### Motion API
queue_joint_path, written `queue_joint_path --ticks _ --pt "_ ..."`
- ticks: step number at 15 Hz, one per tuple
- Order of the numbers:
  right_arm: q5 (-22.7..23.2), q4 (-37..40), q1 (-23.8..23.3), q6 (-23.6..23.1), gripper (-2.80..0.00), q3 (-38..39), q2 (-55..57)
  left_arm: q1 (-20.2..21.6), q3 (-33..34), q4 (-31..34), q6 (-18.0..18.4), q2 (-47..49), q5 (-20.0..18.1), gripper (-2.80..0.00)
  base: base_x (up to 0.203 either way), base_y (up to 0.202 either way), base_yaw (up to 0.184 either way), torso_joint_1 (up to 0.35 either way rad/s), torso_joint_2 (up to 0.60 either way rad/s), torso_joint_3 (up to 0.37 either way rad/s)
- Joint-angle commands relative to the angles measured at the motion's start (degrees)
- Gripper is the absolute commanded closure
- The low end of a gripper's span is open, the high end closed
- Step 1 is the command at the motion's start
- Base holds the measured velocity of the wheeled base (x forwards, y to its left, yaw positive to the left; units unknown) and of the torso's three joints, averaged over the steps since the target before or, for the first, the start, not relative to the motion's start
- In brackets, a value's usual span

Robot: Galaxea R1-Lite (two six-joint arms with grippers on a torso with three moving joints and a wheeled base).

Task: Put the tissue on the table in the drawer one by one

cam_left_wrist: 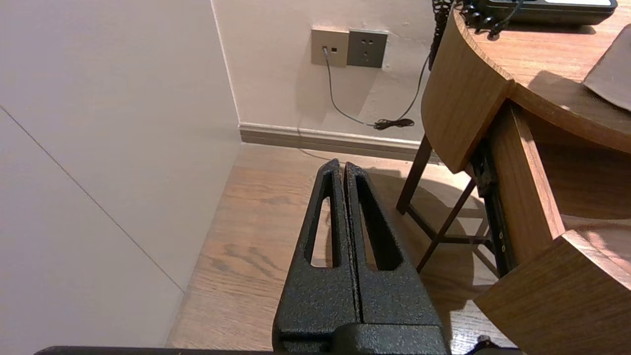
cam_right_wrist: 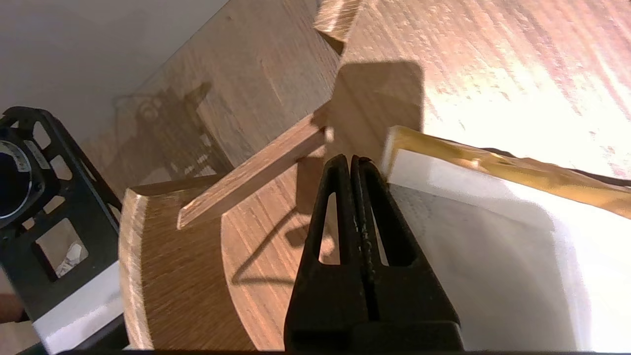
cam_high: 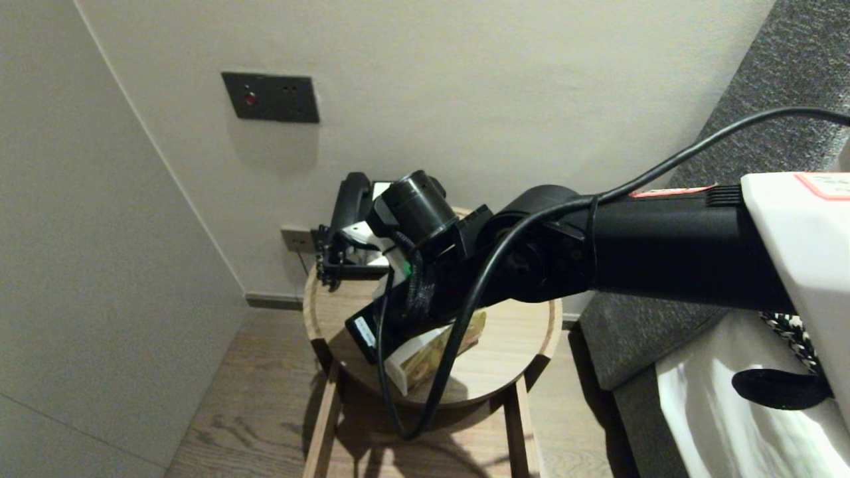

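My right arm [cam_high: 664, 245] reaches over a round wooden side table [cam_high: 524, 332]. Its gripper [cam_right_wrist: 350, 160] is shut with nothing between the fingers. The tips hang just above the tabletop, right beside a corner of a white and gold tissue box [cam_right_wrist: 493, 236]. In the head view the wrist hides the fingers, and the box [cam_high: 431, 355] shows partly under it. My left gripper [cam_left_wrist: 343, 165] is shut and empty, parked low over the wooden floor beside the table.
A black desk phone [cam_high: 348, 219] with a coiled cord sits at the table's back. A drawer front [cam_left_wrist: 557, 301] stands pulled out on a black slide [cam_left_wrist: 493, 207]. Wall sockets [cam_left_wrist: 347, 48], a switch panel [cam_high: 271, 97] and a grey bed edge [cam_high: 777, 86] surround the table.
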Motion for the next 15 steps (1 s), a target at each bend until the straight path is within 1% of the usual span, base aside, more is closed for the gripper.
queue_joint_path --ticks 1,6,9,15 --pt "0.0 0.1 -1.0 -0.1 0.00 0.0 0.1 0.0 0.0 0.0 0.0 -0.3 0.0 0.00 0.000 0.000 0.000 0.000 0.00 0.000" --pt "-1.1 -0.2 -2.8 -0.3 0.00 0.0 0.0 0.0 0.0 -0.1 0.0 -0.3 0.0 0.00 0.000 0.000 0.000 0.000 0.00 0.000" --pt "-1.5 -0.2 -4.7 -1.3 0.00 -0.1 -0.3 0.0 0.0 0.0 0.0 -0.3 0.0 0.00 0.000 0.000 0.000 0.000 0.00 0.000" --pt "-1.4 0.5 -8.4 -1.7 0.00 0.0 -0.9 0.0 0.0 0.0 0.0 -0.3 0.0 0.00 0.000 0.000 0.000 0.000 0.00 0.000"
